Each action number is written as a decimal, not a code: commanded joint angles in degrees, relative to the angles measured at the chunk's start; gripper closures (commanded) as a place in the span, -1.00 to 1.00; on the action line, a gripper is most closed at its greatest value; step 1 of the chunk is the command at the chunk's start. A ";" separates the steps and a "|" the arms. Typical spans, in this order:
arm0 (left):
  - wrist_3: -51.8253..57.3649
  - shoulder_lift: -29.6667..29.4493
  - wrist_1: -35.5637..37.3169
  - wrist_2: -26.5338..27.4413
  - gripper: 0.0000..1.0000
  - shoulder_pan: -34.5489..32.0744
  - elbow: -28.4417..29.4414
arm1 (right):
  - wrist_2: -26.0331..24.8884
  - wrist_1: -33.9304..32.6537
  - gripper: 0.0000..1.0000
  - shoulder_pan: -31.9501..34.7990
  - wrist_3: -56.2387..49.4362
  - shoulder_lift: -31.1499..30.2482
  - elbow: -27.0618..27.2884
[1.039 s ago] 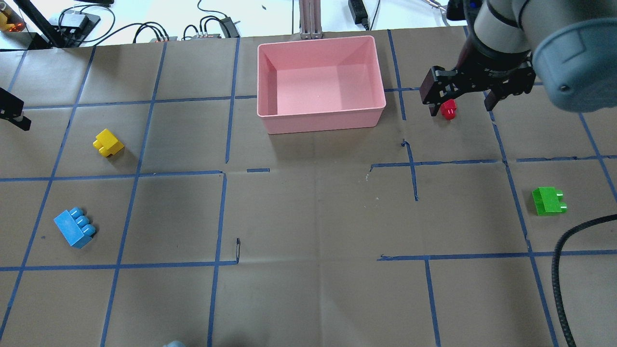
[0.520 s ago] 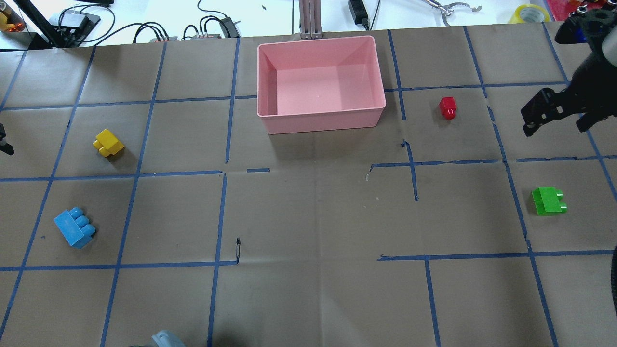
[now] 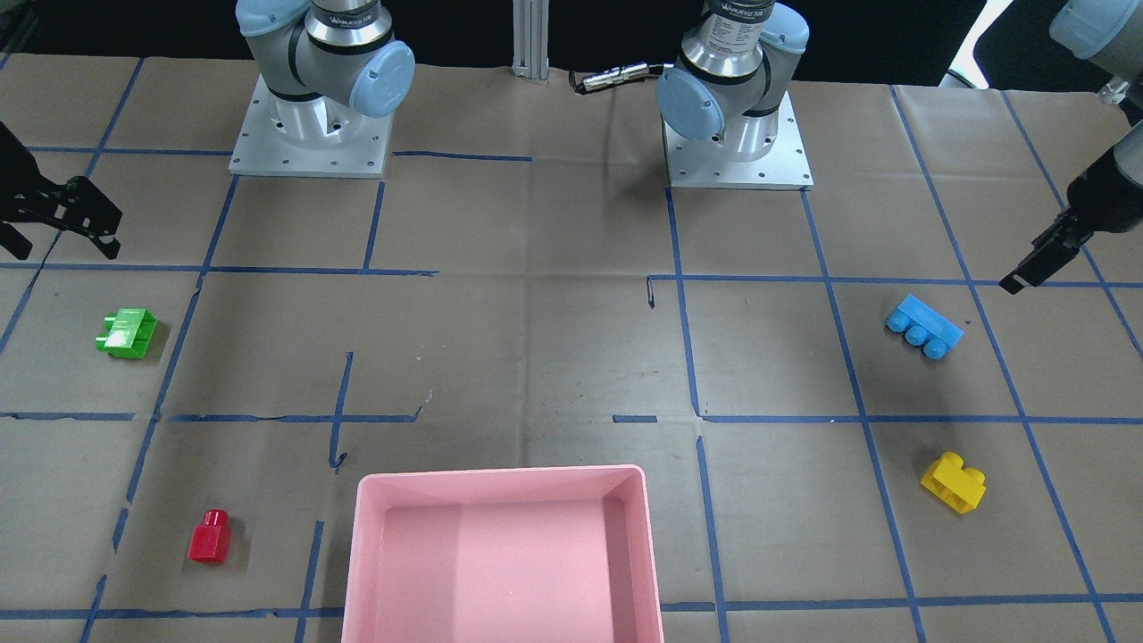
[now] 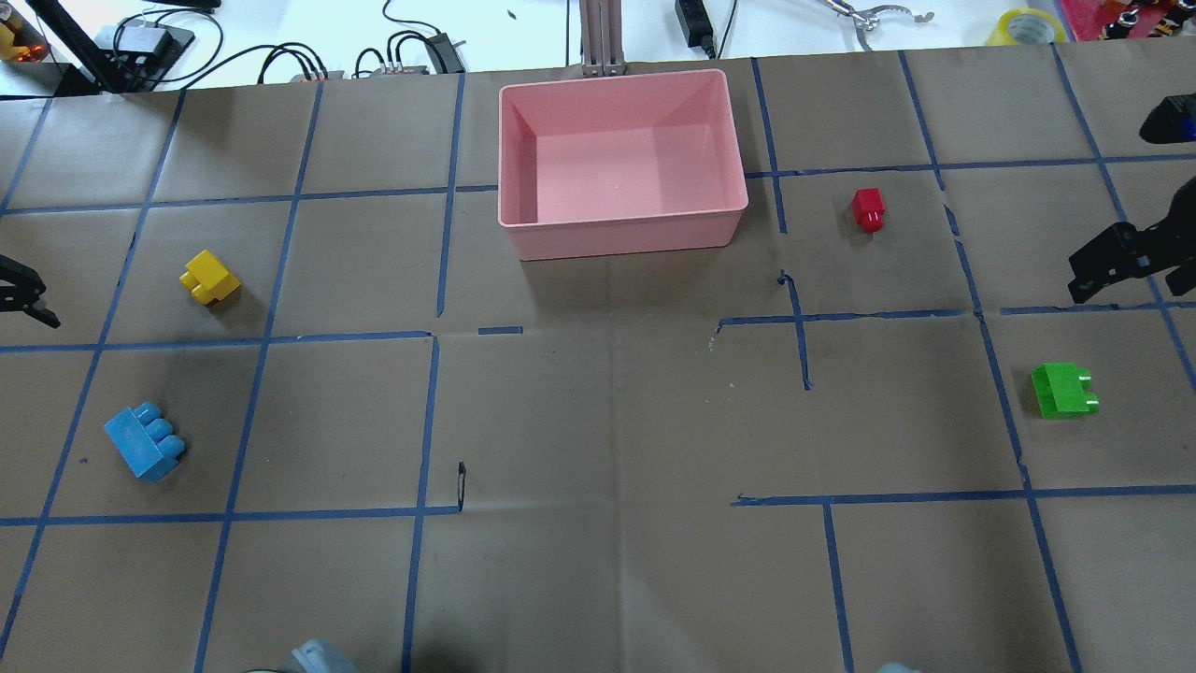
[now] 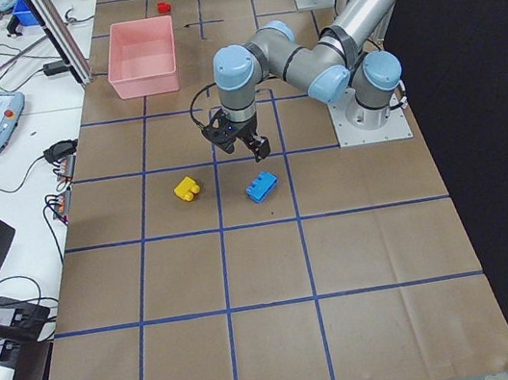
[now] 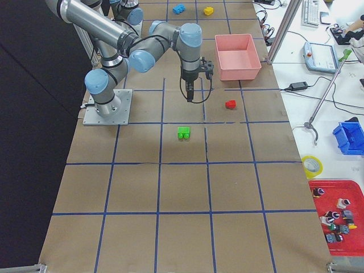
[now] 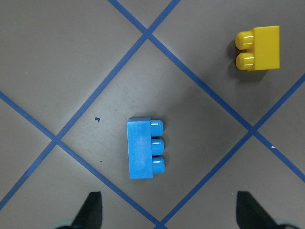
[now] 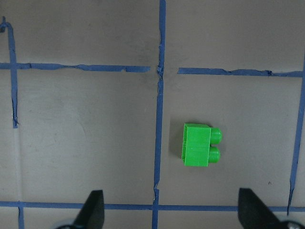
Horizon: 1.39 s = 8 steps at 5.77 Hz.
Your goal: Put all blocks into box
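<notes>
The pink box (image 4: 624, 236) stands empty at the table's far middle. The red brick (image 4: 868, 208) lies right of it. The green brick (image 4: 1063, 390) lies near the right edge. The yellow brick (image 4: 210, 278) and light blue brick (image 4: 145, 441) lie on the left. My right gripper (image 8: 171, 214) is open and empty, hovering high just beyond the green brick (image 8: 200, 144). My left gripper (image 7: 171, 212) is open and empty, hovering above the blue brick (image 7: 144, 148), with the yellow brick (image 7: 259, 47) off to one side.
The table is brown paper with a blue tape grid. Cables, power supplies and a metal post (image 4: 598, 37) lie beyond the far edge. The two arm bases (image 3: 308, 134) stand at the robot's side of the table.
My right gripper has left the red brick, which stays on the table, and swung right toward the green brick. My left gripper has shifted a little nearer at the left edge.
</notes>
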 commanded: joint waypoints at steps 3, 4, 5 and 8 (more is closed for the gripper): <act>0.31 -4.28 17.33 -0.11 -0.96 0.16 -11.65 | 1.44 -13.08 -0.99 -7.56 -4.58 3.07 11.37; 0.40 -6.65 20.32 -0.29 -0.96 0.16 -12.36 | 2.21 -13.26 -0.99 -7.75 -4.24 5.53 11.46; 0.49 -9.46 24.00 -0.29 -0.95 0.24 -13.33 | 1.87 -15.96 -0.99 -8.01 -3.80 8.16 10.94; 3.29 -16.08 33.09 -0.73 -0.95 3.67 -14.74 | 1.43 -26.13 -0.98 -9.33 -3.88 15.64 12.42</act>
